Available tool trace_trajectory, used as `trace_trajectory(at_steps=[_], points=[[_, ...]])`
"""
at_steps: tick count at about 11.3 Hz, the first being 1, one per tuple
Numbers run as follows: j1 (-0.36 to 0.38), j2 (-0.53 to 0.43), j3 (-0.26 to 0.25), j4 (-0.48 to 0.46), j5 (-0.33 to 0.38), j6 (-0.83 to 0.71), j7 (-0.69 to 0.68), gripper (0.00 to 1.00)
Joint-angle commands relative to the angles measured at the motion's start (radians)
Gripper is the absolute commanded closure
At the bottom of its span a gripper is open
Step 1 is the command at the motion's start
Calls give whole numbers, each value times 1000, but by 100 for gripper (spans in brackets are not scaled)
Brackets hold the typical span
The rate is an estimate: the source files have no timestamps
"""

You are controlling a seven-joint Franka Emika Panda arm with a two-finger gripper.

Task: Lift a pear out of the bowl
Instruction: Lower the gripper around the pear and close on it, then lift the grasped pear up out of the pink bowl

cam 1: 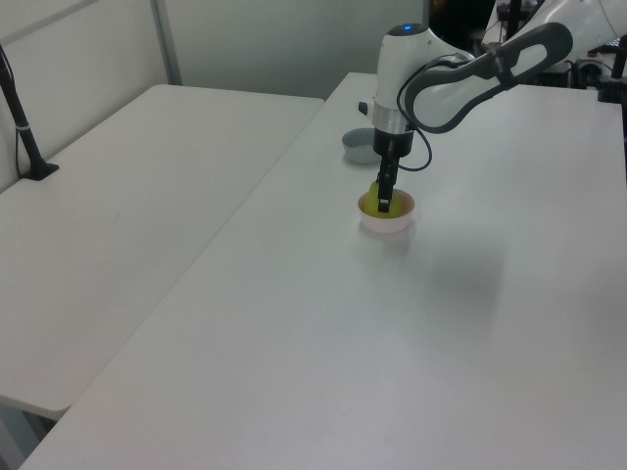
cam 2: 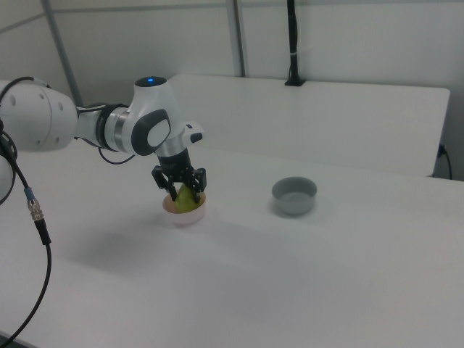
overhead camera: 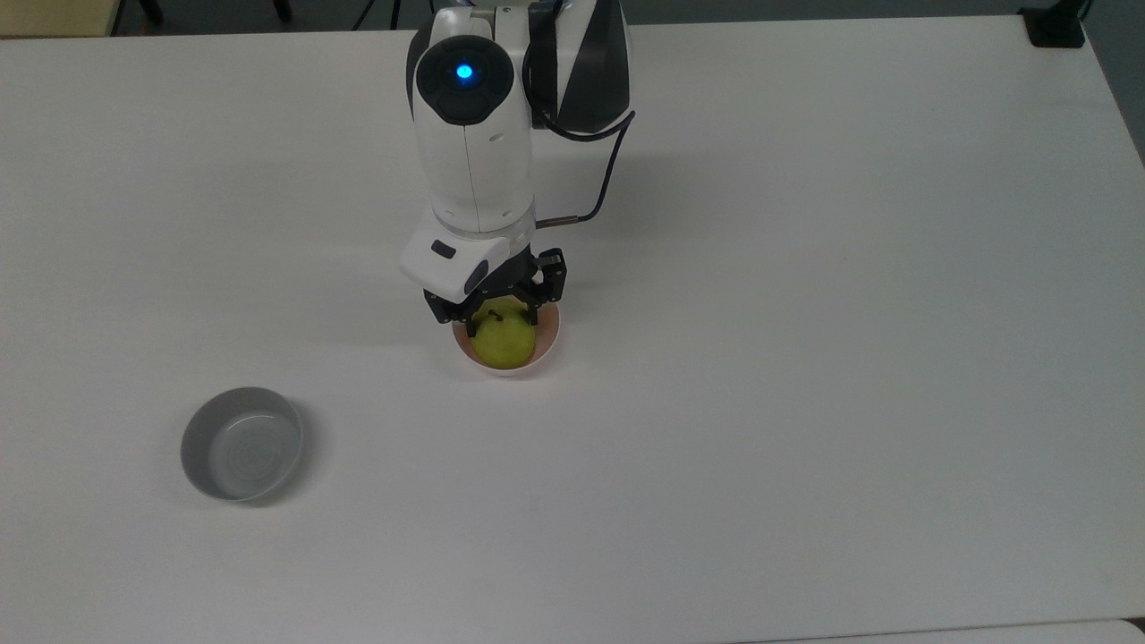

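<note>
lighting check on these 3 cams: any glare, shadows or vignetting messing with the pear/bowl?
Top view: even light, corners dim slightly, a soft arm shadow on the table behind the wrist; pear and bowl well exposed. Left view: the gripper covers much of the pear; faint shadow right of the bowl. Right view: soft shadow beside the bowl, grey bowl clean, no glare.

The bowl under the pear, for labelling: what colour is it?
Pale pink bowl, clearest in the top view.
</note>
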Motion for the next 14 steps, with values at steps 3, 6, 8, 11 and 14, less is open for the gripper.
trace_trajectory(at_steps=[3, 6, 8, 11, 14], points=[[24, -5, -12, -23, -25, 28, 21, 84], [21, -37, -12, -21, -25, 12, 23, 84], [17, -66, -12, -15, -23, -14, 26, 85], [-8, -139, -15, -4, -22, -64, 21, 85], [-112, -185, -15, 81, -16, -218, -90, 85]])
